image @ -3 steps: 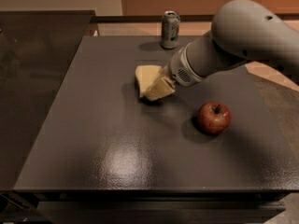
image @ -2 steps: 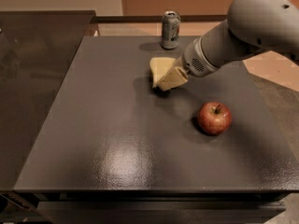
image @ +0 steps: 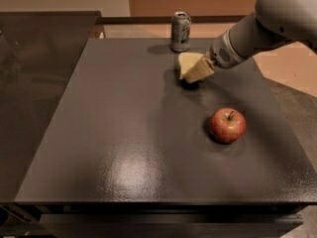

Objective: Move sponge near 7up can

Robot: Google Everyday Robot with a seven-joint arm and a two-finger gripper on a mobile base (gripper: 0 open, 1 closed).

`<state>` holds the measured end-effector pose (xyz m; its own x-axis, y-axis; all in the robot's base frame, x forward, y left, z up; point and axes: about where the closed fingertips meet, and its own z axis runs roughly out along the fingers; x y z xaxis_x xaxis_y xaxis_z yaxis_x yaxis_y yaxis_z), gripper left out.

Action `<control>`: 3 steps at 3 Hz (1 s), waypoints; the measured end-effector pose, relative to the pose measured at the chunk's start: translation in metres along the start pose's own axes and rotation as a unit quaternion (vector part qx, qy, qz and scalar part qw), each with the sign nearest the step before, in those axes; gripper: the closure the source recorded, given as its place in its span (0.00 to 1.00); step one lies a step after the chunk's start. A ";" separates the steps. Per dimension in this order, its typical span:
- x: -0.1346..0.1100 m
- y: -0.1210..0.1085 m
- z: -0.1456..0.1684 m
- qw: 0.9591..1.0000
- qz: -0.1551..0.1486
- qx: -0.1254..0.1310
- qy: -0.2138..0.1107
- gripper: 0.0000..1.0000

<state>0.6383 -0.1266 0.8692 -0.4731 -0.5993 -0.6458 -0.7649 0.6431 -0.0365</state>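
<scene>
The dark sponge is in the far middle of the dark table, held just above the surface with its shadow below. My gripper, on the grey arm coming in from the upper right, is shut on the sponge with its pale yellow and tan fingers over the sponge's top. The 7up can stands upright at the table's far edge, a short way behind and slightly left of the sponge, apart from it.
A red apple sits on the right half of the dark table, nearer than the sponge. A darker counter adjoins the table's left side. The grey arm spans the upper right.
My gripper has carried the sponge to the right and toward the far edge, closer to the 7up can. The apple and can have not moved.
</scene>
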 end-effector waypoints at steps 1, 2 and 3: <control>0.000 -0.031 0.006 1.000 0.015 0.017 0.002 0.84; -0.004 -0.053 0.014 0.999 0.022 0.030 -0.001 0.61; -0.011 -0.071 0.021 0.999 0.027 0.040 -0.004 0.37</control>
<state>0.7075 -0.1558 0.8629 -0.5084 -0.5595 -0.6546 -0.7009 0.7105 -0.0628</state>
